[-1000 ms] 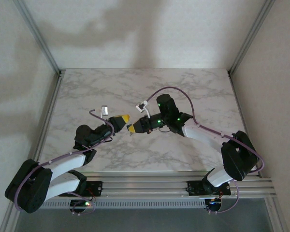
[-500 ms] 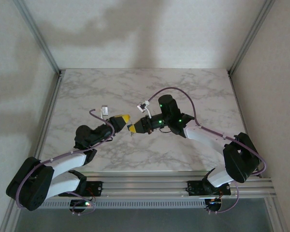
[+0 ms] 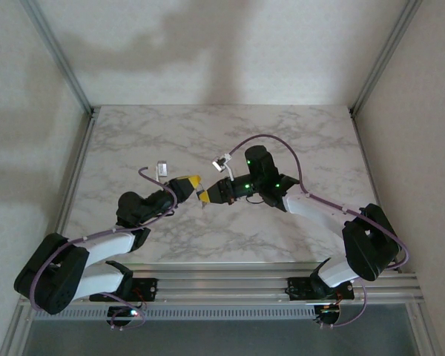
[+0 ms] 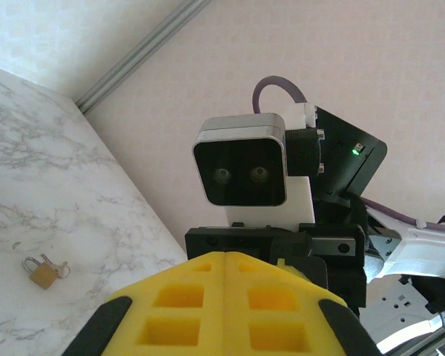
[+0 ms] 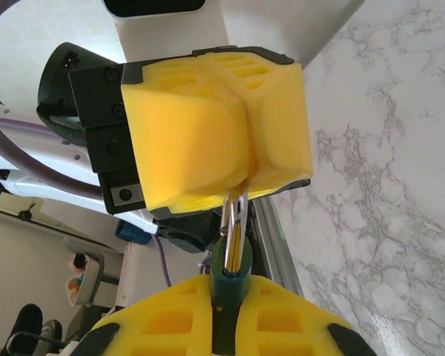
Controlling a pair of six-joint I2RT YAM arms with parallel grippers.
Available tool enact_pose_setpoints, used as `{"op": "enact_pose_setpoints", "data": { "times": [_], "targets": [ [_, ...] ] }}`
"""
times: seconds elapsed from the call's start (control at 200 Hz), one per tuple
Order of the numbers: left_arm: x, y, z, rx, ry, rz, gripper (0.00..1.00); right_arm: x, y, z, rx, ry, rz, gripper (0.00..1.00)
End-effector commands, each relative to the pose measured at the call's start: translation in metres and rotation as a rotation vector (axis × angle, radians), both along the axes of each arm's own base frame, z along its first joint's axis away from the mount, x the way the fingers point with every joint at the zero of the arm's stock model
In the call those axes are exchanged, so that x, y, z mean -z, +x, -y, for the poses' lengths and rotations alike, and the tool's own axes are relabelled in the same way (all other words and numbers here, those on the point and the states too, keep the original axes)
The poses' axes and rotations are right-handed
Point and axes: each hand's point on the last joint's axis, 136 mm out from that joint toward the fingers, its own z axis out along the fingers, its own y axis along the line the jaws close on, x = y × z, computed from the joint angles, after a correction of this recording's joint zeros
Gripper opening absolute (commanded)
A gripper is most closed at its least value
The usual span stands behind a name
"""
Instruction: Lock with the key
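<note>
Lower middle, right gripper [image 5: 224,320] pinches a green lock [image 5: 228,278]; left gripper [image 5: 245,163] clamps its shackle [image 5: 236,211], apparently. Next: push shackle home squarely.

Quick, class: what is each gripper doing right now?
Left gripper: closed on the shackle.
Right gripper: closed, holding the green padlock.

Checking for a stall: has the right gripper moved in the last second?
No. Against the table's marble veins the right gripper sits where it was, tip to tip with the left gripper, both on the green-and-metal piece.
</note>
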Motion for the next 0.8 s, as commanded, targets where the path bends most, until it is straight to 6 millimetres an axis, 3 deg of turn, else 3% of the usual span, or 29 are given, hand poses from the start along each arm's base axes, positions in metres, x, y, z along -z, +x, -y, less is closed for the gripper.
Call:
{"op": "enact_pose_setpoints", "data": {
  "times": [0.0, 0.14, 0.556, 0.796],
  "targets": [
    [0.013, 0.015, -0.006, -0.063, 0.013, -0.062, 0.00, -0.045, -0.010, 0.005, -0.079, 0.121, 0.090, 0.00],
    [0.014, 0.015, -0.004, -0.055, 0.017, -0.064, 0.00, -0.044, 0.003, 0.006, -0.030, 0.114, 0.079, 0.00],
    [0.017, 0.015, 0.002, -0.037, 0.023, -0.069, 0.00, -0.051, 0.005, 0.002, -0.053, 0.127, 0.056, 0.00],
    [0.017, 0.013, 0.005, -0.023, 0.026, -0.068, 0.00, -0.043, 0.017, 0.000, 0.004, 0.082, 0.047, 0.00]
  ]
}}
